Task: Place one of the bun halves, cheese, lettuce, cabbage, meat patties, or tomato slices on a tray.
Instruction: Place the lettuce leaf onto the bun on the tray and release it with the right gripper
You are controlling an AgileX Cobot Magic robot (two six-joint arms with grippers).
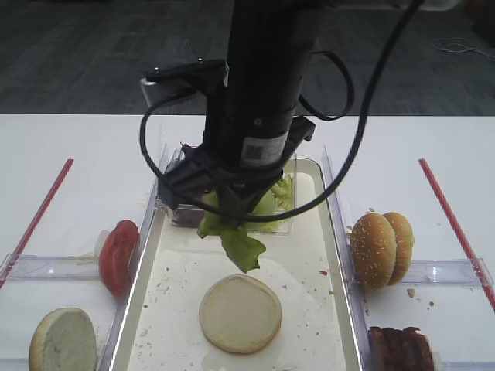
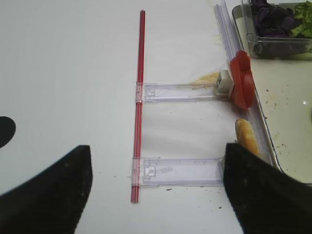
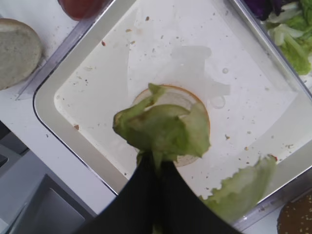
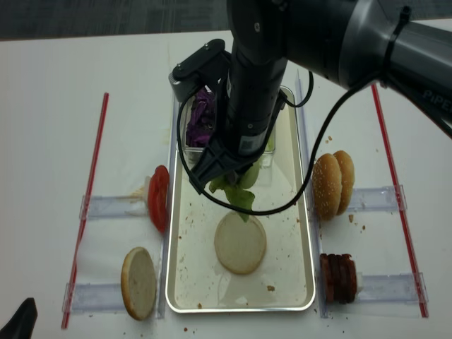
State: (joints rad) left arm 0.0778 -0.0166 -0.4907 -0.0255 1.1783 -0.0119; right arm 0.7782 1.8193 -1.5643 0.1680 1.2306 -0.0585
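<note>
White table, right pincer clamped on lettuce above tray, left pincer apart.

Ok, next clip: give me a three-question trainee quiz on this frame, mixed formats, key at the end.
1. True or false: the right gripper holds the lettuce above the tray.
2. Which item lies flat in the tray under the lettuce? A) bun half B) tomato slice C) patty
3. Fill in: the purple cabbage sits in a clear ____ at the tray's far end.

Key: 1 true; 2 A; 3 tub
</note>
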